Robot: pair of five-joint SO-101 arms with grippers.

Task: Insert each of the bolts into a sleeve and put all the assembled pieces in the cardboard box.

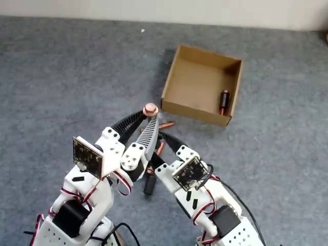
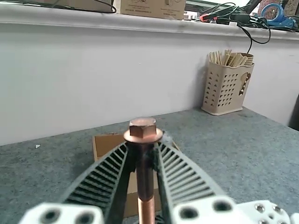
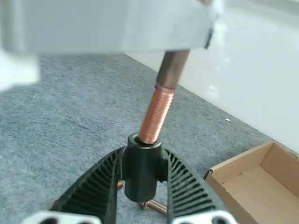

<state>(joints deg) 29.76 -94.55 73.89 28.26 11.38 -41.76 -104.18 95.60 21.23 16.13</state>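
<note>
My left gripper (image 2: 145,151) is shut on a copper bolt (image 2: 142,135), whose hex head sits at the fingertips and whose shaft runs back between the fingers. In the high view the bolt's head (image 1: 150,109) is just left of the front left corner of the cardboard box (image 1: 195,114). My right gripper (image 3: 141,161) is shut on a black sleeve (image 3: 141,175), held upright. The bolt's threaded end (image 3: 156,116) enters the sleeve's top opening at a slant. One assembled piece (image 1: 224,102) lies inside the box by its right wall.
A loose copper bolt (image 1: 166,124) lies on the grey carpet in front of the box. More copper bolts (image 3: 154,205) lie under the held sleeve. A black sleeve (image 1: 149,184) shows between the two arms. The carpet to the left and right is open.
</note>
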